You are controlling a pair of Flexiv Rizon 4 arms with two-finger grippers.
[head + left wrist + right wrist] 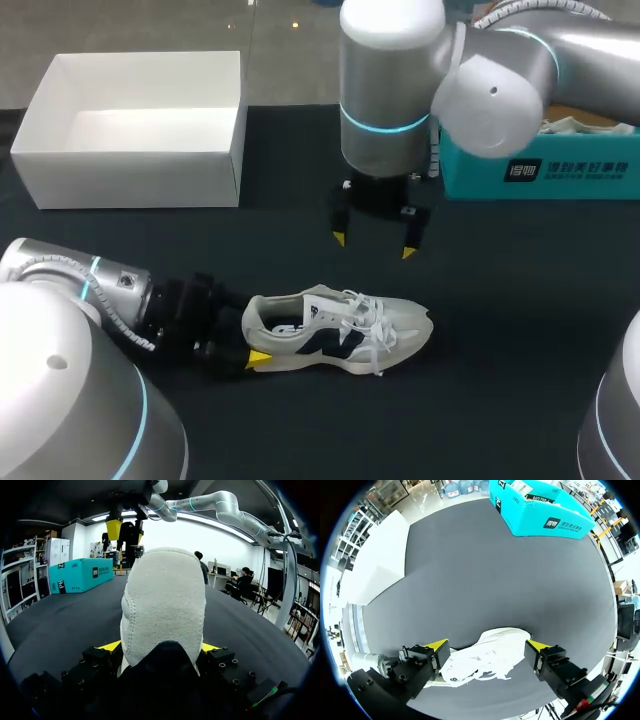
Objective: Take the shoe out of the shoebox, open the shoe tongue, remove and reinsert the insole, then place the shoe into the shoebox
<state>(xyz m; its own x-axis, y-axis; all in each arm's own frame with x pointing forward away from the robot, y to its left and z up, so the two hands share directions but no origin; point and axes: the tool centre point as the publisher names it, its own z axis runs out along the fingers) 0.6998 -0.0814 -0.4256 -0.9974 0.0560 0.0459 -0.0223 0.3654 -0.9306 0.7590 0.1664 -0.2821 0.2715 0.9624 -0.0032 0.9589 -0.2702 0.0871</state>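
A white and cream sneaker with a dark side mark stands upright on the black table, toe to the right. My left gripper comes in low from the left and is shut on the shoe's heel, a yellow tip pressed against each side. My right gripper hangs open above and just behind the shoe, pointing down, with nothing between its fingers. In the right wrist view the shoe lies under the right gripper. The open white shoebox stands empty at the back left.
A teal cardboard box sits at the back right, behind my right arm. The white shoebox and the teal box stand far apart at the table's back, with bare black cloth between them and in front of the shoe.
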